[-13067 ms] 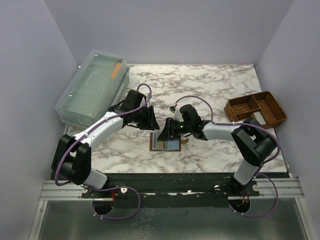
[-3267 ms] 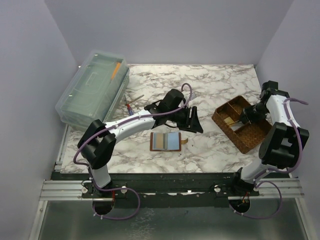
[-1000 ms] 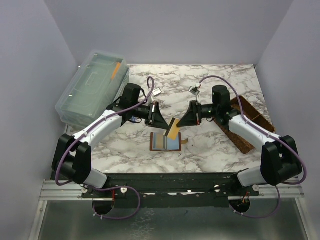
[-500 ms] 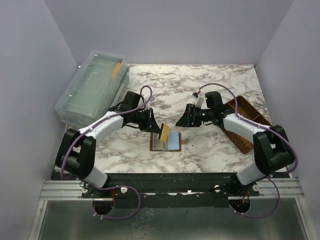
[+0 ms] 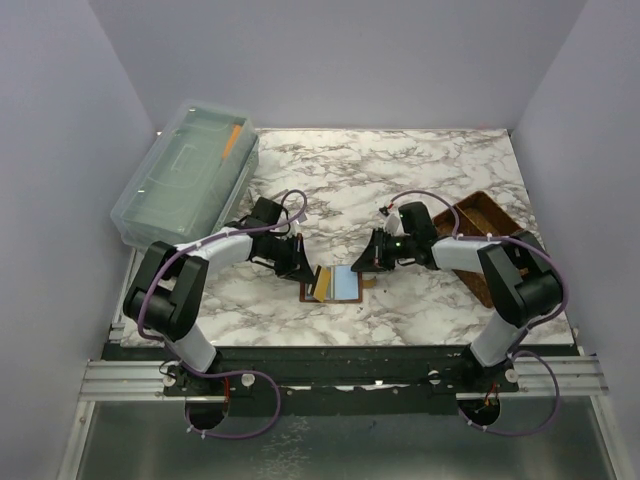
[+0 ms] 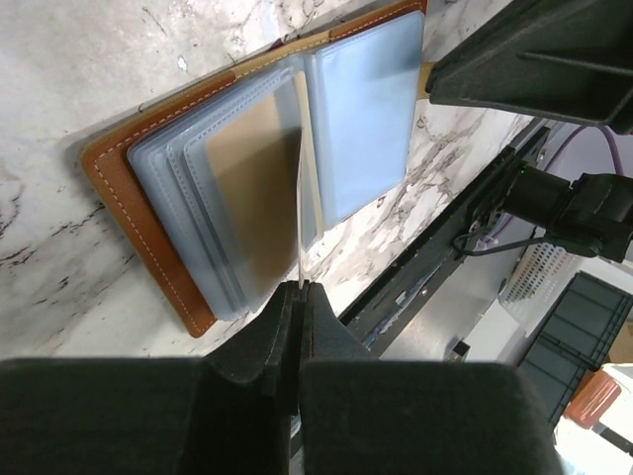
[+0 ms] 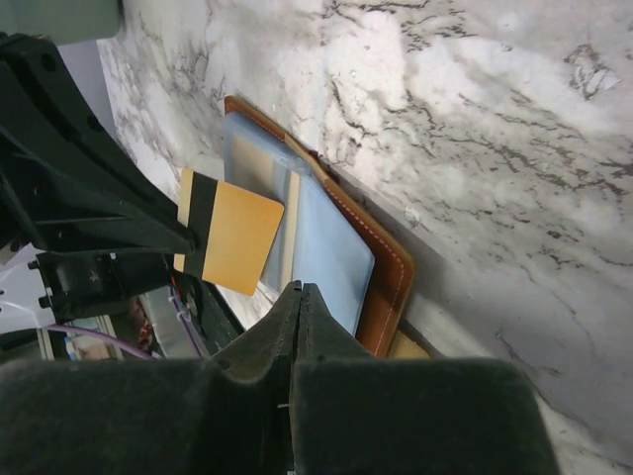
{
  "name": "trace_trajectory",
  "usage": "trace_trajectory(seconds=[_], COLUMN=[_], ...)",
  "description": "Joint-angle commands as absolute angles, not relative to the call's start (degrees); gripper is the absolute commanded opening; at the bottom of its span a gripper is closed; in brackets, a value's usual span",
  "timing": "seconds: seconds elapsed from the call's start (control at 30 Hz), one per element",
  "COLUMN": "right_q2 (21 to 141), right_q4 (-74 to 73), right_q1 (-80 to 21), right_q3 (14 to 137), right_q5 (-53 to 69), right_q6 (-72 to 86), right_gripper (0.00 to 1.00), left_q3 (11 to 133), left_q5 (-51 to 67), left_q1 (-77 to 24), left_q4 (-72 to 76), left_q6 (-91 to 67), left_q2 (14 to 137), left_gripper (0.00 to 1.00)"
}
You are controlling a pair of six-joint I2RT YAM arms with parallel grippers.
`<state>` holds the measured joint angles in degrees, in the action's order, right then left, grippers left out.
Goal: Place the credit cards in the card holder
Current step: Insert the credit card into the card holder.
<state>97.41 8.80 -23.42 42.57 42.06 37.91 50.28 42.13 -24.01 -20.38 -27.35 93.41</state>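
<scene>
Card holder [image 5: 345,284] lies open and flat on the marble bench [image 5: 420,170], near centre, grey-blue sleeves up, tan leather rim showing around them. Left tool [image 5: 305,270] is pinching 1 card [image 5: 320,286] by its edge: orange-gold with a black stripe, tilted up on edge over the left half of the holder, lower edge down at the sleeves close to the fold. Cannot tell if it is in a pocket. Right tool [image 5: 372,262] has its fingers pressed together on nothing, tips low at the holder's right edge; contact unclear. Clear lidded bin [image 5: 180,180] sits far left. Woven basket [image 5: 480,212] sits right, partly behind the right arm.
</scene>
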Motion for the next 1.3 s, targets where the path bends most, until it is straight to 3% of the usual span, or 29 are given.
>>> trace_trajectory(seconds=[0.0, 0.57, 0.97, 1.27], right_q2=[100.02, 102.22, 103.59, 103.90], right_q4=[11.65, 11.24, 11.05, 10.93], right_q1=[-23.73, -23.72, -23.72, -23.70], right_q3=[42.43, 41.44, 40.70, 40.69], right_q5=[41.94, 40.25, 40.08, 40.21], right_q6=[38.42, 38.15, 37.27, 36.96], right_gripper=[0.00, 0.00, 0.00, 0.00], left_q3=[49.12, 49.20, 48.52, 48.78], left_q5=[45.23, 49.56, 48.31, 50.65], left_q1=[-23.94, -23.93, -23.91, -23.96], left_q4=[-16.66, -12.98, -12.30, -12.39], left_q6=[-27.64, -29.22, -29.60, -29.53], left_q2=[94.56, 100.11, 93.35, 96.47], left_gripper=[0.00, 0.00, 0.00, 0.00])
